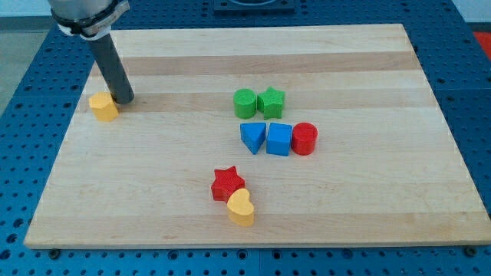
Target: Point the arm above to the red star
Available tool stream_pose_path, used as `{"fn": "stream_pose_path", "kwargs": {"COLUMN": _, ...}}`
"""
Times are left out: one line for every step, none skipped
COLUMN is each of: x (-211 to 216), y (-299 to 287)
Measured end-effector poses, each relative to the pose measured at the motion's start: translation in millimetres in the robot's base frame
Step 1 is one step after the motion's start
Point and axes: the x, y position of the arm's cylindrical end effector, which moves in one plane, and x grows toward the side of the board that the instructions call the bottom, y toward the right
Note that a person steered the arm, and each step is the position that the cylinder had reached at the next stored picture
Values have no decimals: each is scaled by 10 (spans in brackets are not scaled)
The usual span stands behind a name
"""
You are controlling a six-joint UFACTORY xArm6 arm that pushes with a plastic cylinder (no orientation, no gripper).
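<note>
The red star (227, 183) lies low on the wooden board, left of centre, touching a yellow heart (241, 207) just below and to its right. My tip (124, 100) rests on the board at the view's upper left, right beside a yellow hexagon-like block (103, 107). The tip is far to the upper left of the red star. The dark rod rises from the tip toward the view's top left corner.
A green cylinder (244, 102) and a green star (271, 100) sit together at the board's centre. Below them stand a blue triangle (252, 136), a blue cube (279, 139) and a red cylinder (304, 139) in a row. The wooden board (368, 192) lies on a blue perforated table.
</note>
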Motion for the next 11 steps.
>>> {"fn": "stream_pose_path", "kwargs": {"x": 220, "y": 18}}
{"fn": "stream_pose_path", "kwargs": {"x": 242, "y": 18}}
{"fn": "stream_pose_path", "kwargs": {"x": 313, "y": 18}}
{"fn": "stream_pose_path", "kwargs": {"x": 534, "y": 18}}
{"fn": "stream_pose_path", "kwargs": {"x": 536, "y": 18}}
{"fn": "stream_pose_path", "kwargs": {"x": 559, "y": 18}}
{"fn": "stream_pose_path", "kwargs": {"x": 589, "y": 18}}
{"fn": "stream_pose_path", "kwargs": {"x": 648, "y": 18}}
{"fn": "stream_pose_path", "kwargs": {"x": 800, "y": 18}}
{"fn": "stream_pose_path", "kwargs": {"x": 976, "y": 23}}
{"fn": "stream_pose_path", "kwargs": {"x": 1143, "y": 183}}
